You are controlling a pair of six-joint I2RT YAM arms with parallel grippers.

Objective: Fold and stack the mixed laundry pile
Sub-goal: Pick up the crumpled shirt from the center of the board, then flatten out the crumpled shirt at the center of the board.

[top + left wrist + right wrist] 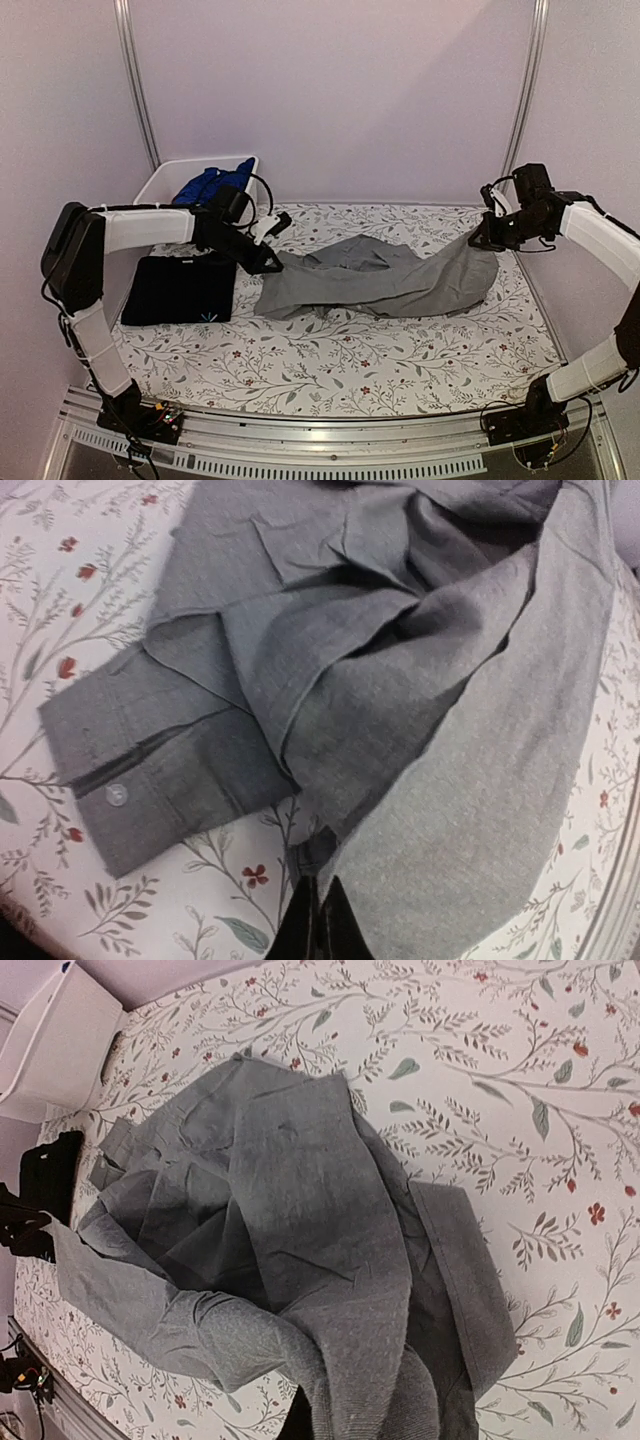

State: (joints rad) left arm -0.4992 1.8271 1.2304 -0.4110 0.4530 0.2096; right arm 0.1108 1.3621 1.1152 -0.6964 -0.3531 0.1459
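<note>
Left hand (318,885) is closed on an edge of the grey shirt (385,282), right hand (486,236) clamped on its other end, across the bench (400,370). Limp, light cloth (it'll sag); I'd grip seams.

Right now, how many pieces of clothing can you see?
3. On the table, a folded black T-shirt lies at left and a grey shirt spreads across the middle; a blue garment sits in the white bin behind. More may be hidden under it.
</note>
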